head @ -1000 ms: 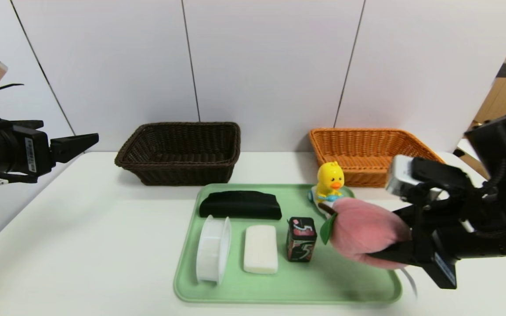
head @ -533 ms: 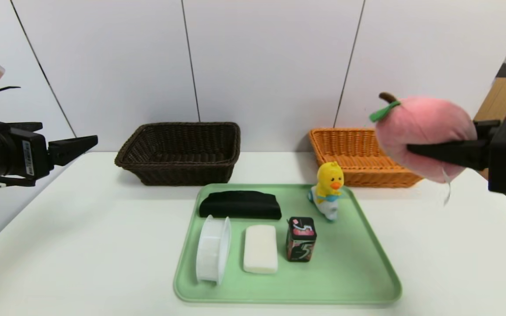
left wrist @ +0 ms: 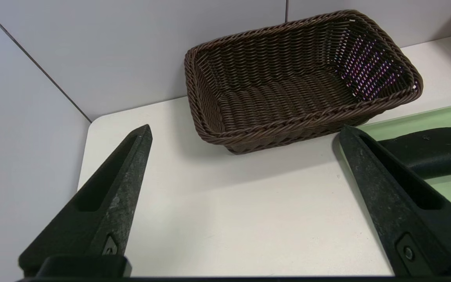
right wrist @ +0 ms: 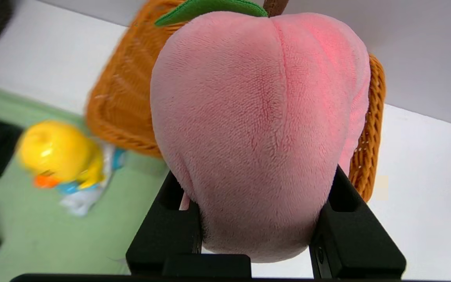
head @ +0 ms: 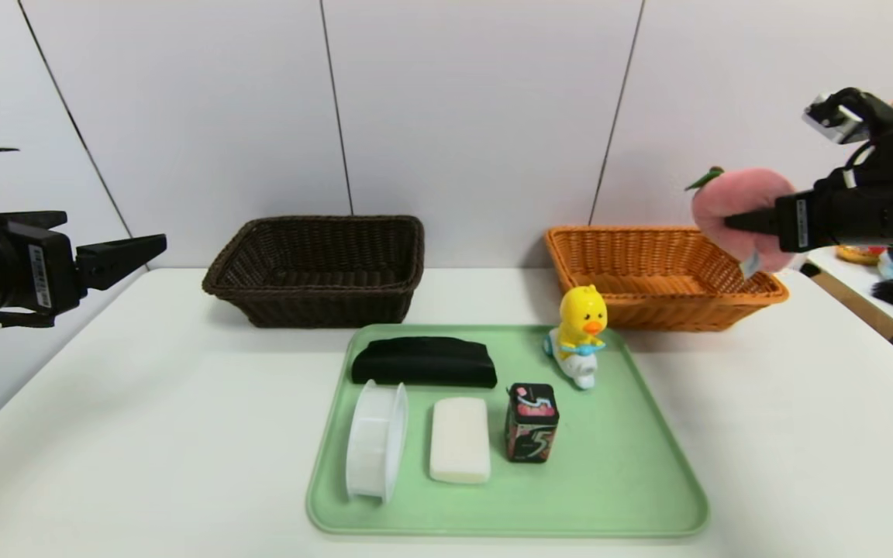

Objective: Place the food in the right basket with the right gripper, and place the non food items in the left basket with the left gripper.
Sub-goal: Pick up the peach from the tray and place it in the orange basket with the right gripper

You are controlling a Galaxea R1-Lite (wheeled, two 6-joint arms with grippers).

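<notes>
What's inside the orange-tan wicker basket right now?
Nothing visible: the orange-tan wicker basket shows bare weave. The right gripper holds the pink plush peach above its right end, hiding that corner.

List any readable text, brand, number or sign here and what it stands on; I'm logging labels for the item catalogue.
"5": large numeral on the small black canister on the green tray.
White labels on the left gripper wrist and right gripper wrist: too small to read.

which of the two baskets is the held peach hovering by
The orange-tan basket on the right. The right gripper holds the pink peach above its far right corner, while the dark brown basket sits away to the left.
</notes>
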